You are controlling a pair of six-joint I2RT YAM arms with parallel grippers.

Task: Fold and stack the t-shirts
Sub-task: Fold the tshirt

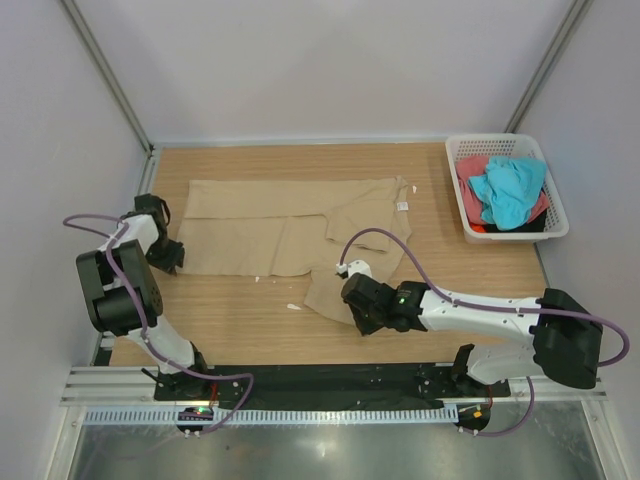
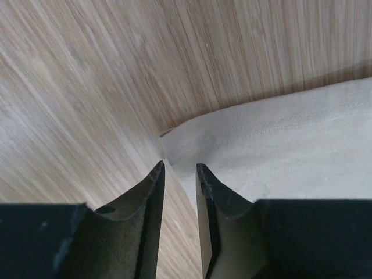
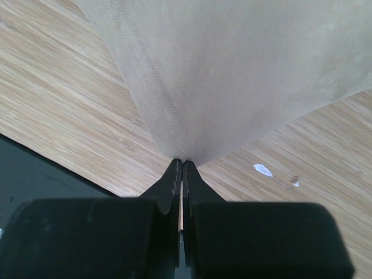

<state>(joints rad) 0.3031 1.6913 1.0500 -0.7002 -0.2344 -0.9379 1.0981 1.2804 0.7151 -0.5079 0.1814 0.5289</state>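
A tan t-shirt [image 1: 280, 225] lies spread flat on the wooden table, its white neck label [image 1: 402, 206] at the right. My left gripper [image 1: 170, 258] sits low at the shirt's near left corner. In the left wrist view its jaws [image 2: 180, 168] stand a little apart, and the hem corner of the tan t-shirt [image 2: 279, 145] runs in between them. My right gripper [image 1: 358, 312] is at the shirt's near point, shut on the stitched corner of the cloth [image 3: 232, 70] at its fingertips [image 3: 181, 163]. A turquoise t-shirt [image 1: 510, 190] and a coral-red one [image 1: 470, 185] lie crumpled in the basket.
A white lattice basket [image 1: 500, 146] stands at the back right corner. Small white scraps [image 1: 293, 307] lie on the wood near the shirt, one of them [image 3: 262, 170] in the right wrist view. A black base rail [image 1: 300, 380] runs along the near edge. Walls close in on both sides.
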